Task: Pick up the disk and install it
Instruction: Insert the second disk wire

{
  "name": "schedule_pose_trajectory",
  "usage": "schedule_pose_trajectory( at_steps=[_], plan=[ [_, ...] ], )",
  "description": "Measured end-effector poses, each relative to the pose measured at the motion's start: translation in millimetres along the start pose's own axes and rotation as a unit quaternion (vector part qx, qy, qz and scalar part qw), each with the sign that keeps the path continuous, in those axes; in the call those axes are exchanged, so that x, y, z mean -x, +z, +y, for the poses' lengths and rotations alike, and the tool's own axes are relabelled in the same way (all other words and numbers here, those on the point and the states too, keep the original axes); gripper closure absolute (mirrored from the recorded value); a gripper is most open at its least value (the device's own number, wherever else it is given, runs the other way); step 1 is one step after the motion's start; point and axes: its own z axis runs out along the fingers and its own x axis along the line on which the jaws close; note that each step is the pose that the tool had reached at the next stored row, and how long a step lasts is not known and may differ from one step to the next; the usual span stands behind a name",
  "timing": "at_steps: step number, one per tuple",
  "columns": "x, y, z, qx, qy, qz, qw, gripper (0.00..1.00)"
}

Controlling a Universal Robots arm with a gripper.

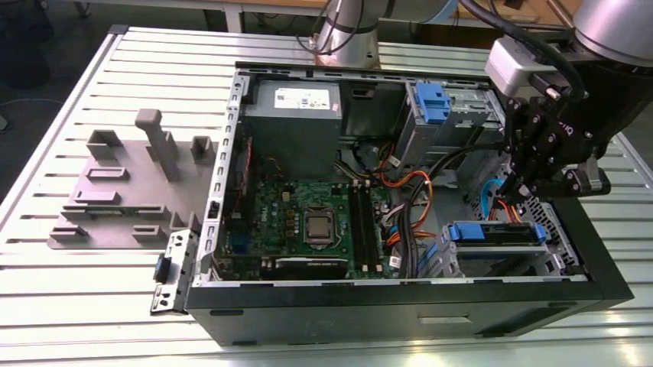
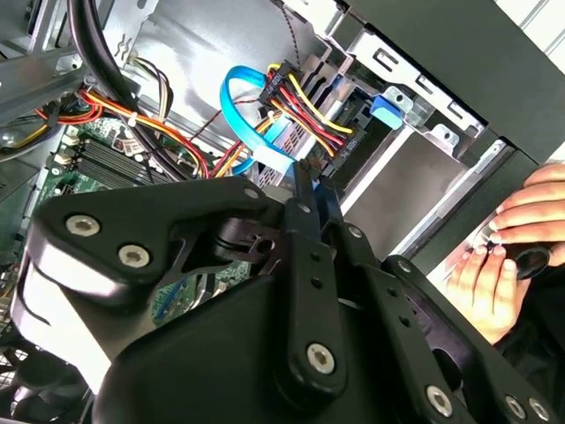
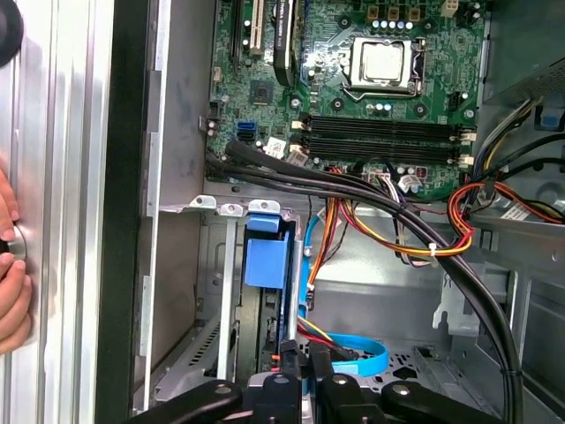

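Note:
The disk (image 1: 497,233) lies in the lower drive bay at the exterior view's right end of the open computer case (image 1: 408,306), blue carrier ends showing at both sides. In the first wrist view its blue tab (image 3: 265,261) stands edge-on in the bay slot. My gripper (image 1: 527,193) hangs just above the disk's far end, inside the case. In both wrist views its fingers (image 3: 287,353) sit close together, shut, with a thin sliver of blue between the tips (image 2: 305,181). I cannot tell whether they pinch the carrier edge.
A person's hands hold a round black thing outside the case, beyond its edge. Orange and red cables (image 1: 408,191) and a blue data cable (image 2: 243,106) cross near the gripper. The motherboard (image 1: 306,222), a grey power supply (image 1: 296,107) and a grey fixture (image 1: 133,183) lie further left.

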Motion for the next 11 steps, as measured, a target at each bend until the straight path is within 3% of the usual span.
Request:
schedule_pose_trajectory(
  at_steps=[5, 6, 9, 11],
  plan=[
    [0.2, 2.4, 0.0, -0.0010, 0.000, 0.0001, 1.00000, 0.77],
    [0.2, 2.9, 0.1, -0.0011, 0.000, 0.0001, 1.00000, 0.71],
    [0.2, 3.7, 0.1, -0.0016, 0.000, 0.0002, 1.00000, 0.72],
    [0.2, 3.8, 0.2, -0.0016, 0.000, 0.0003, 1.00000, 0.84]
  ],
)
